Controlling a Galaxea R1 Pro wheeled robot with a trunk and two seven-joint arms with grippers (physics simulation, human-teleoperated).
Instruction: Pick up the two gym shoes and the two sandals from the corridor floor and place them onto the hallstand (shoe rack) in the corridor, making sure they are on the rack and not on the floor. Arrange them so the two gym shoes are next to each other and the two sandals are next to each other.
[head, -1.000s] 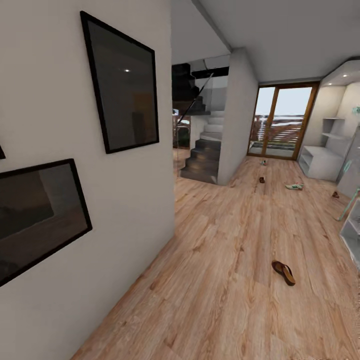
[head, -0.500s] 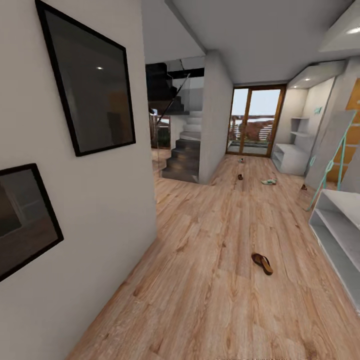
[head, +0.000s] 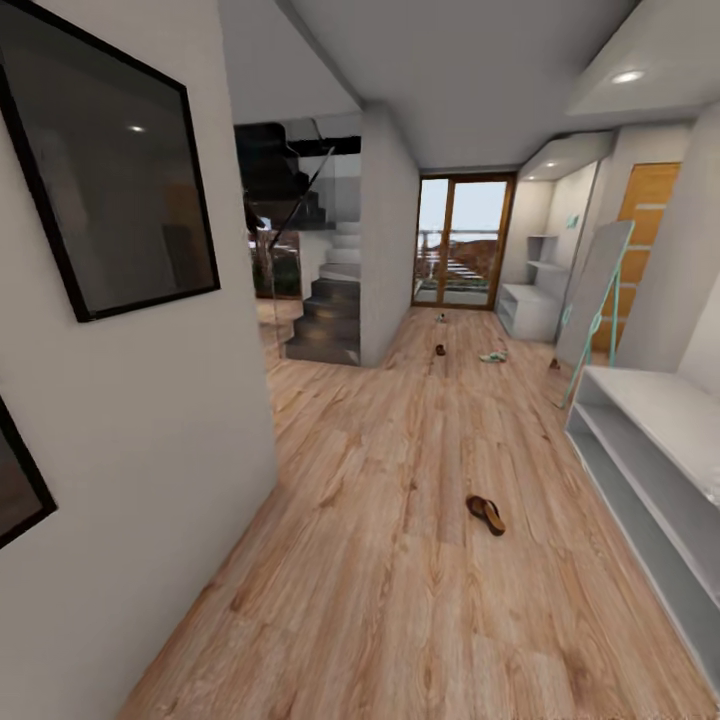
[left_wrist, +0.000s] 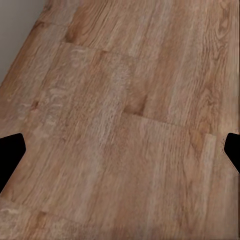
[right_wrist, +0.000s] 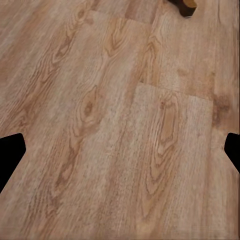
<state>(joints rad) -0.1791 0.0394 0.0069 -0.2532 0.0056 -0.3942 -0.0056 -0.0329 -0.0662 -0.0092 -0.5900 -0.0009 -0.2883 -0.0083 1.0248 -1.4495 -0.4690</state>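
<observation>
- The whole head view has swung since a second ago, so that's the camera turning, not stuff moving: the black-framed pictures (head: 105, 170) on the white wall slid off to the left, and a low white shelf unit (head: 650, 440) now fills the right edge.
- Brown leather open sandal (head: 485, 513) lies on the light wood-plank corridor floor (head: 380, 560), mid-corridor, apart from that shelf unit.
- Far down the hall: one white gym shoe with green stripes (head: 492, 357), plus three small dark things (around (head: 439, 349), (head: 440, 318) and (head: 553, 364)) too tiny to identify. So I count one clear sandal and one clear gym shoe.
- The pale grey hallstand (head: 530, 300) stands at the far end beside the glass door (head: 460, 245).
- Left tool (left_wrist: 120, 152): fingertips spread wide, holding nothing, over bare planks.
- Right tool (right_wrist: 120, 152): also spread wide and empty, with a brown sandal tip (right_wrist: 184, 4) at the frame's edge.
</observation>
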